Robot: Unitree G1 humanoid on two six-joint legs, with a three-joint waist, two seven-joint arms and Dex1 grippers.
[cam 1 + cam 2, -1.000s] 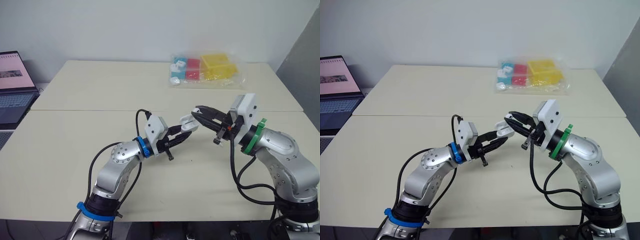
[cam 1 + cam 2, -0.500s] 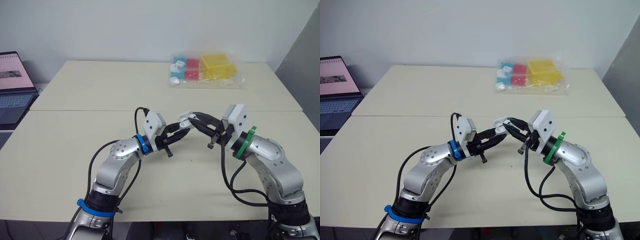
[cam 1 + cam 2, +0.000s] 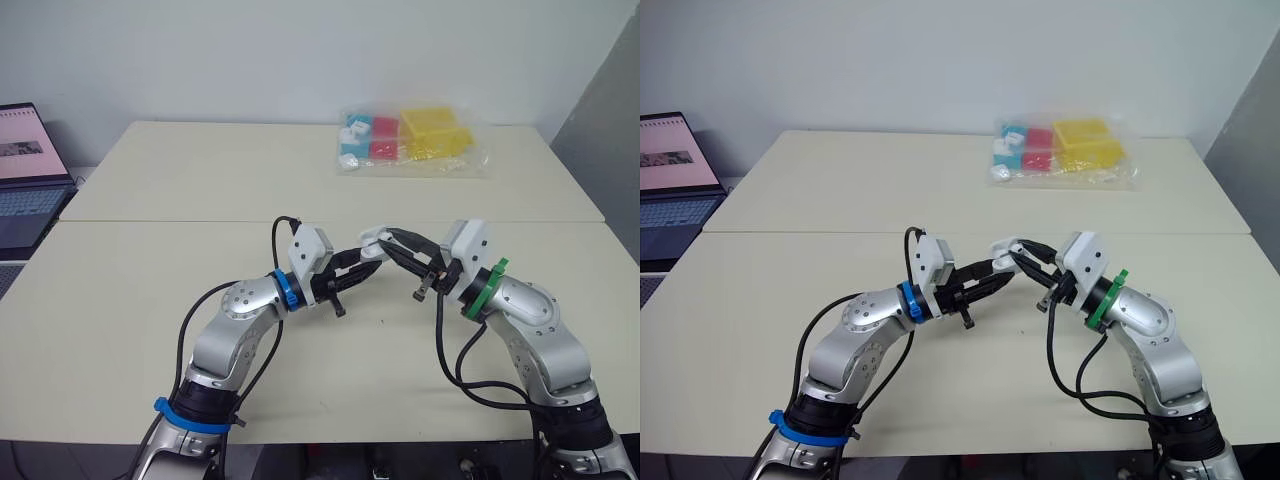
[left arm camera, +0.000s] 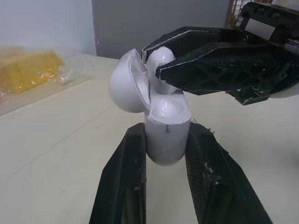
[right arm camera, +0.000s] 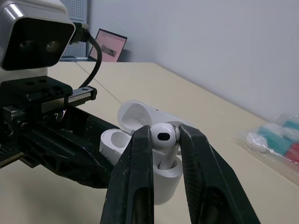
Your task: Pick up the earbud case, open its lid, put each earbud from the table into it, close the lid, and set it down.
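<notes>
A white earbud case (image 4: 166, 135) hangs above the table's middle with its lid (image 4: 127, 83) swung open. My left gripper (image 4: 164, 140) is shut on the case's body, which stands upright between the fingers. My right gripper (image 5: 163, 140) is shut on a white earbud (image 5: 164, 136) and holds it right over the case's open mouth (image 5: 140, 151), its stem reaching down into the case. In the head views the two grippers meet tip to tip at the case (image 3: 373, 245).
A clear bag of yellow, red and blue boxes (image 3: 412, 140) lies at the table's far right. An open laptop (image 3: 28, 170) stands off the table's left side. A seam (image 3: 160, 221) runs across the tabletop.
My right gripper has moved left and down with the earbud, from a little apart to right over the open case. The left gripper held the case at about the same height.
</notes>
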